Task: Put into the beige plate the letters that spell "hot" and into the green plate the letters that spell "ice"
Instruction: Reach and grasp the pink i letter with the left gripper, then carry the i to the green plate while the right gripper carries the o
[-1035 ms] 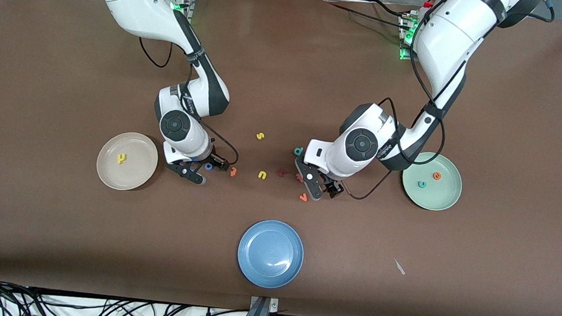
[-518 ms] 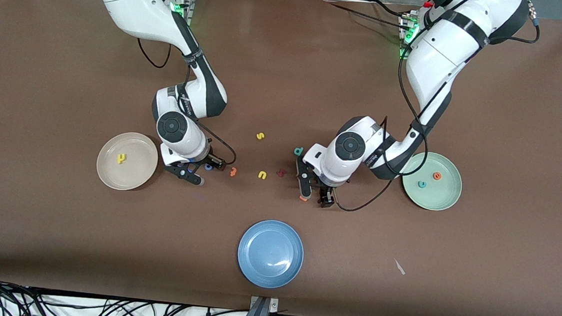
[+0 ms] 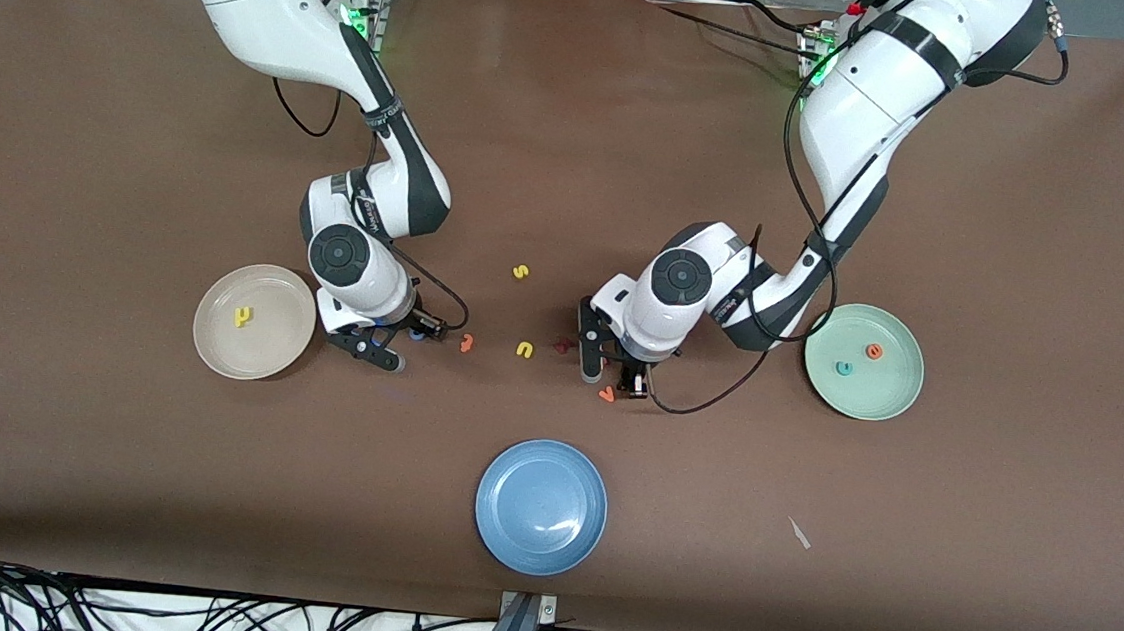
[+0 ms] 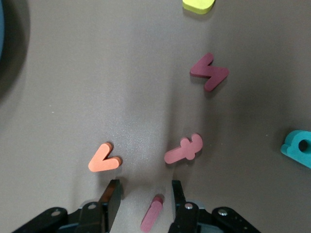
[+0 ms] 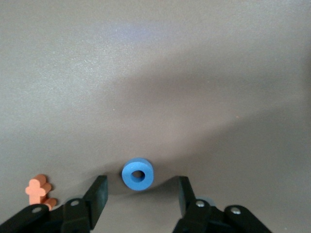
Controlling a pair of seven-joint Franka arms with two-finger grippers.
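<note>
In the left wrist view the dark red "i" (image 4: 153, 213) lies flat between the fingers of my left gripper (image 4: 145, 194), which is open and clear of it on both sides. My right gripper (image 5: 141, 190) is open low over the table, with the blue "o" (image 5: 138, 174) just off its fingertips. The orange "t" (image 3: 465, 344) lies beside the right gripper (image 3: 397, 343). The beige plate (image 3: 268, 353) holds the yellow "h" (image 3: 242, 315). The green plate (image 3: 877, 395) holds the teal "c" (image 3: 845, 369) and the orange "e" (image 3: 874, 351).
Around the left gripper (image 3: 612, 375) lie an orange "v" (image 4: 103, 159), a pinkish "t" (image 4: 183, 149), a dark red zigzag letter (image 4: 209, 73) and a teal "d" (image 4: 297, 148). A yellow "u" (image 3: 524, 350) and "s" (image 3: 520, 271) lie mid-table. A blue plate (image 3: 541, 506) sits nearer the front camera.
My left gripper has shifted toward the right arm's end of the table and come over the "i". The jaws of both grippers have narrowed. The right gripper has hardly moved.
</note>
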